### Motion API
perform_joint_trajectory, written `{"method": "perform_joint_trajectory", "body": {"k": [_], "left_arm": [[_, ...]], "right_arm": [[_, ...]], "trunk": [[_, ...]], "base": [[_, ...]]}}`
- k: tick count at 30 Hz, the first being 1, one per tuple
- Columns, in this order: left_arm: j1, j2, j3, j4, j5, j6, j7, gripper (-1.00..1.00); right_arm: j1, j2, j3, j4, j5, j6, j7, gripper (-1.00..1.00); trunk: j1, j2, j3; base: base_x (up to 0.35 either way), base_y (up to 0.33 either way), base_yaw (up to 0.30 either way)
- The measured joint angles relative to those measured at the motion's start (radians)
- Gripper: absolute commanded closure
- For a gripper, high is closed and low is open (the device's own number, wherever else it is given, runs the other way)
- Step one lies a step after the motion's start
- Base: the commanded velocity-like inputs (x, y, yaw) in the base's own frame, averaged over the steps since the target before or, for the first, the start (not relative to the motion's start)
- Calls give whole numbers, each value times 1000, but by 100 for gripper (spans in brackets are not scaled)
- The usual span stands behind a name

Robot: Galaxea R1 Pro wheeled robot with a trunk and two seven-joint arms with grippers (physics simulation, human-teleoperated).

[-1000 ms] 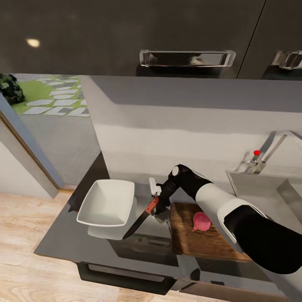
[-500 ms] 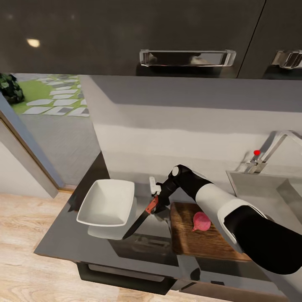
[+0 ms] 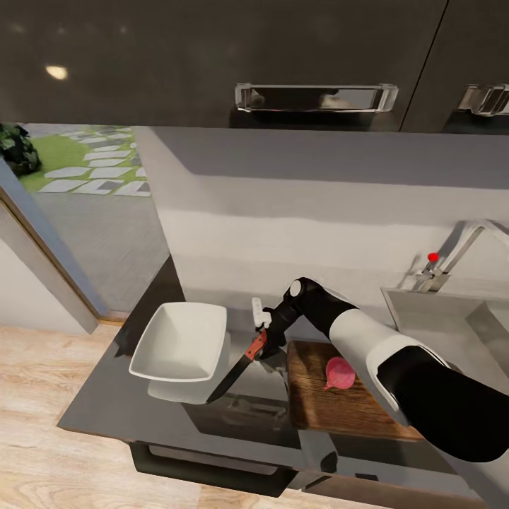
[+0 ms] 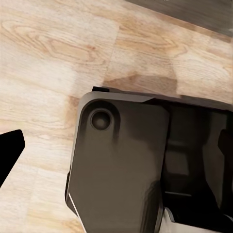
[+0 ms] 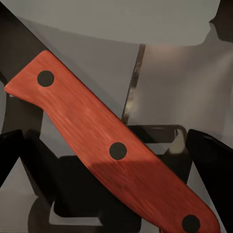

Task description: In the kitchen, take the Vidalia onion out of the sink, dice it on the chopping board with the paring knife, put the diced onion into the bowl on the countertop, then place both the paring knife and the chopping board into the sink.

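The paring knife (image 3: 244, 357) lies on the grey countertop (image 3: 106, 396) between the white square bowl (image 3: 180, 343) and the dark wooden chopping board (image 3: 332, 406). The pinkish Vidalia onion (image 3: 340, 373) rests on the board. My right gripper (image 3: 264, 345) is down at the knife's handle. In the right wrist view the red-orange handle (image 5: 111, 145) runs slantwise between the two dark fingers (image 5: 211, 155), with gaps on both sides: the right gripper (image 5: 107, 155) is open. The left gripper (image 4: 121, 145) is open with nothing in it, above the floor.
The steel sink (image 3: 452, 318) with its chrome tap (image 3: 463, 251) and red-tipped knob (image 3: 433, 257) lies at the right. Dark wall cabinets (image 3: 283, 56) hang overhead. The robot's dark base (image 4: 121, 165) stands on the wooden floor (image 4: 48, 58). A doorway to a garden opens at the left.
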Motion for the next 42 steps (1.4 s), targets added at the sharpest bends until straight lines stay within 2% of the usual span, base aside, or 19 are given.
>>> {"method": "perform_joint_trajectory", "body": {"k": [9, 42], "left_arm": [[0, 0, 0, -1, 0, 0, 0, -100], [0, 0, 0, -1, 0, 0, 0, -100]], "right_arm": [[5, 2, 3, 0, 3, 2, -1, 100], [16, 3, 9, 1, 3, 2, -1, 100]], "trunk": [[0, 0, 5], [0, 0, 57]], "base": [[0, 0, 0], [0, 0, 0]]}}
